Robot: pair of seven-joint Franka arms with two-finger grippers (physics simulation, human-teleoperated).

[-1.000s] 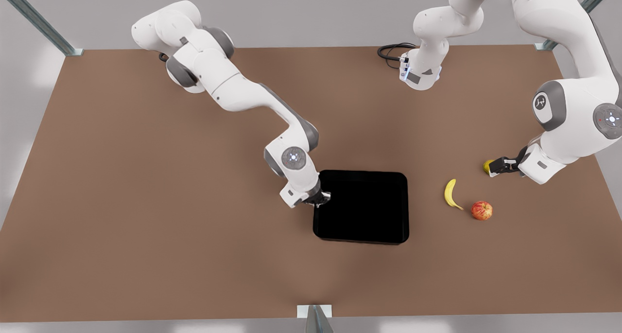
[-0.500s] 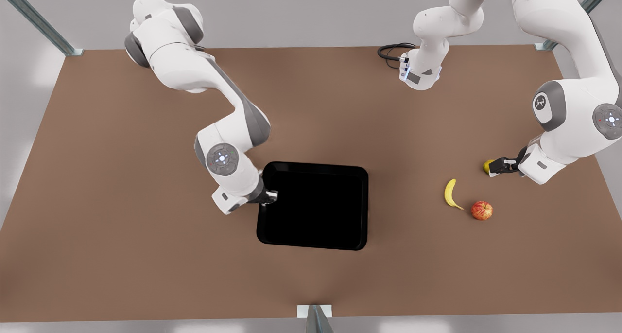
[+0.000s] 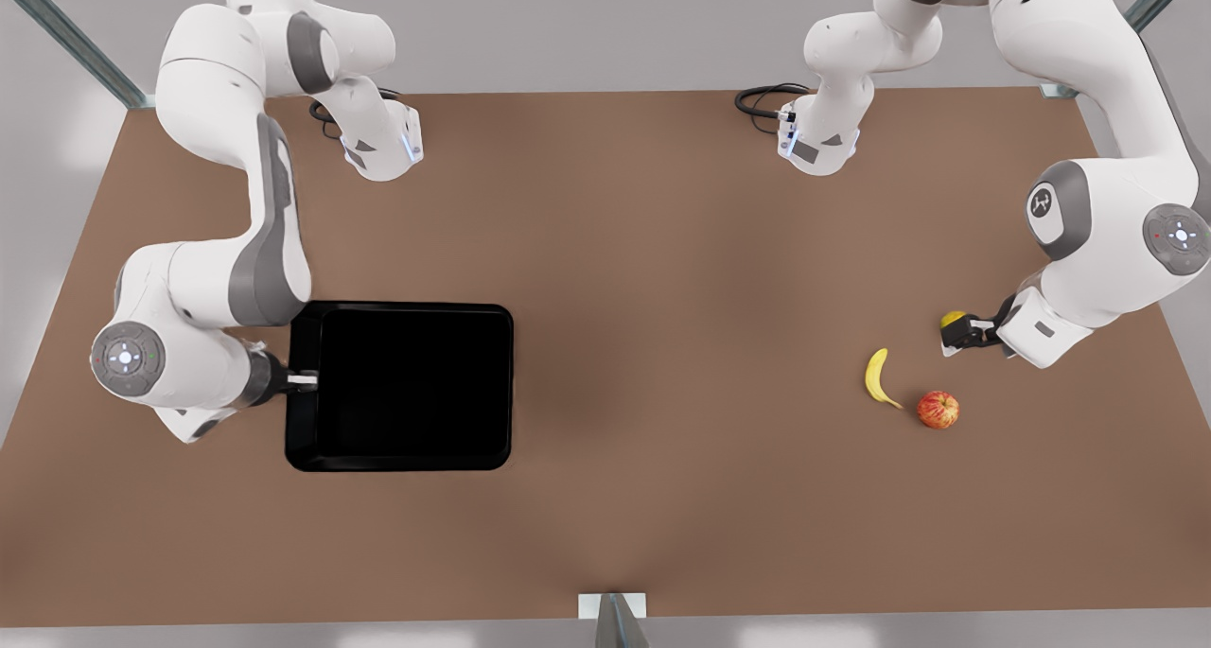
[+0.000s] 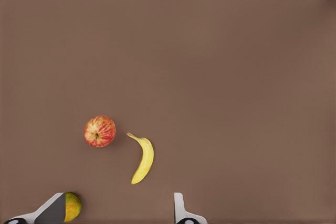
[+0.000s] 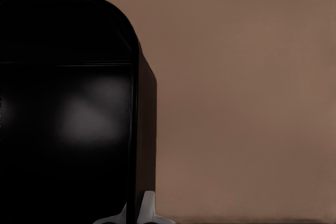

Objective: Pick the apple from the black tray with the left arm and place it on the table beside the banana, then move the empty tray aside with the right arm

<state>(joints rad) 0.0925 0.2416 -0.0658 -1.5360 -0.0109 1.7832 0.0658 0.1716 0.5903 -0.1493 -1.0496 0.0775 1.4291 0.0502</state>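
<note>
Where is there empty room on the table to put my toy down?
The widest bare table lies between the black tray and the banana. It is crowded around the banana, the apple and the left gripper.

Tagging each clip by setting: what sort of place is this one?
Likely a simulated lab bench: a bare brown table framed by metal struts, two mounted arms, and just a black tray, banana, apple and another yellowish fruit.
</note>
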